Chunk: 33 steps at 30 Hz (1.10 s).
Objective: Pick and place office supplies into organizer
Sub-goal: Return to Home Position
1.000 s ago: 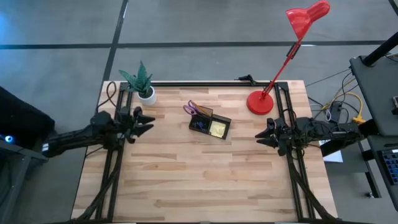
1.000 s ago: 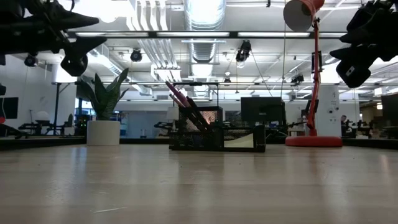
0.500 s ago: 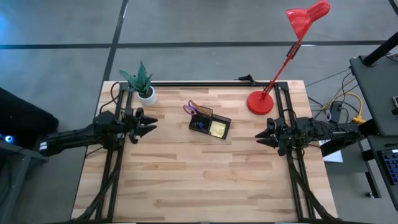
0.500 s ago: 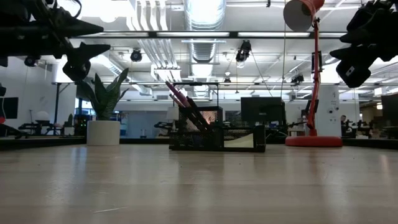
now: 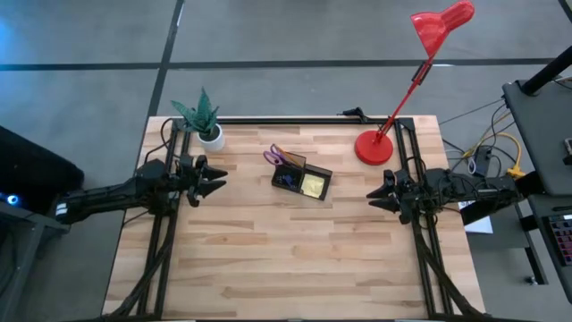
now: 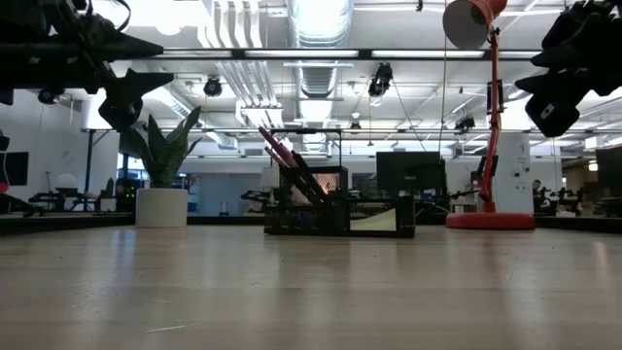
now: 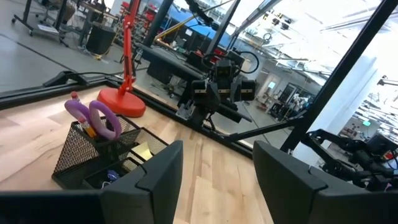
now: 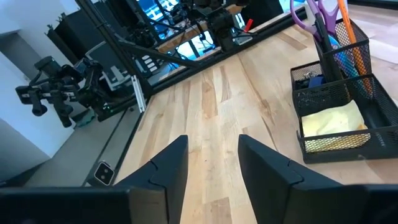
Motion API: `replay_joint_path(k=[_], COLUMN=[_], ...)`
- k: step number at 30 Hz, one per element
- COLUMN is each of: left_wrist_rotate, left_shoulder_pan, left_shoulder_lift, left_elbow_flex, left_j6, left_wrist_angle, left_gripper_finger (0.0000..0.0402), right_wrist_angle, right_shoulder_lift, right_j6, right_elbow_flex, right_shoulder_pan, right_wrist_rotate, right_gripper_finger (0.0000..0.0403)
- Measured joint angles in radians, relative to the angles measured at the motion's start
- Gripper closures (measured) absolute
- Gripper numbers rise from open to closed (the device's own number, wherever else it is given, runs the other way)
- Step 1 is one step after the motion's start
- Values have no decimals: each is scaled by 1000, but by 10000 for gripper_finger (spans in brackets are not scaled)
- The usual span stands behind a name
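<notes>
place: robotics lab | evidence: exposed ceiling ducts (image 6: 321, 49), another robot rig (image 8: 59, 93) off-table, monitor (image 6: 408, 170)

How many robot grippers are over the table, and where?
2. The left gripper, open, at the table's left side by the plant pot; the right gripper, open, at the right side by the red lamp's base.

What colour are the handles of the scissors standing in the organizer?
Purple. The scissors show best in the left wrist view.

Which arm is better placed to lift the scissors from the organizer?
Probably left: the left gripper, open, is nearer the scissors end of the organizer; the right gripper faces the sticky-note pad end.
</notes>
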Motion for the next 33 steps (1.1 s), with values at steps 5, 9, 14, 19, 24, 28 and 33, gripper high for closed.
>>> replay_joint_path(k=[5, 9, 14, 19, 24, 28, 33], left_wrist_rotate=[0, 0, 0, 0, 0, 0, 0], left_shoulder_pan=[0, 0, 0, 0, 0, 0, 0], left_shoulder_lift=[0, -1, 2, 3, 3, 3, 3], left_elbow_flex=[0, 0, 0, 0, -1, -1, -1], left_j6=[0, 0, 0, 0, 0, 0, 0], left_wrist_angle=[0, 0, 0, 0, 0, 0, 0], left_gripper_finger=[221, 221, 221, 221, 221, 221, 221], right_wrist_angle=[0, 0, 0, 0, 0, 0, 0], right_shoulder_lift=[0, 0, 0, 0, 0, 0, 0], right_j6=[0, 0, 0, 0, 0, 0, 0], right_elbow_flex=[0, 0, 0, 0, 0, 0, 0], right_shoulder_pan=[0, 0, 0, 0, 0, 0, 0], right_wrist_rotate=[0, 0, 0, 0, 0, 0, 0], right_gripper_finger=[275, 273, 270, 274, 278, 274, 270])
